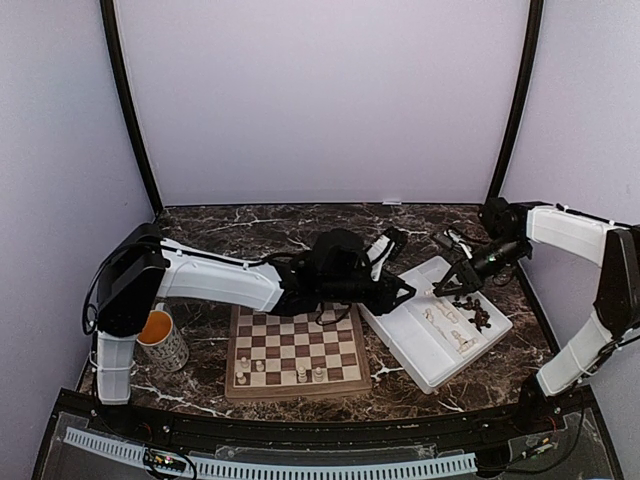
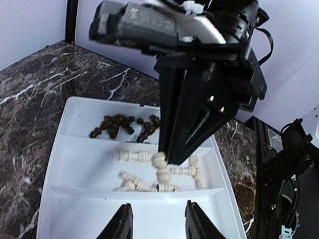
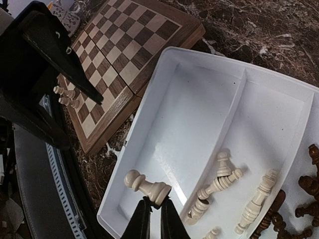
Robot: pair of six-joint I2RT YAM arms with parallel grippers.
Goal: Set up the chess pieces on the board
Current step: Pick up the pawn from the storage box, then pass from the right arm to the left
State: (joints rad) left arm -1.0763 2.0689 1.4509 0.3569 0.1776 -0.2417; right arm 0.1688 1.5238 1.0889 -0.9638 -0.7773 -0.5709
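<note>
Pincers: right pincer point(image 3: 155, 203) grips one cream piece point(image 3: 144, 184); left pincer point(image 2: 158, 206) half-open, empty.

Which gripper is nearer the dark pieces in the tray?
Right. The right gripper, shut on a cream piece, hangs above the tray close to the dark pieces. The left gripper is at the tray's empty end, farther off.

One board point(image 1: 290, 391), one tray point(image 1: 405, 340), one mug point(image 1: 165, 342), roughly four standing pieces point(image 1: 300, 373).
</note>
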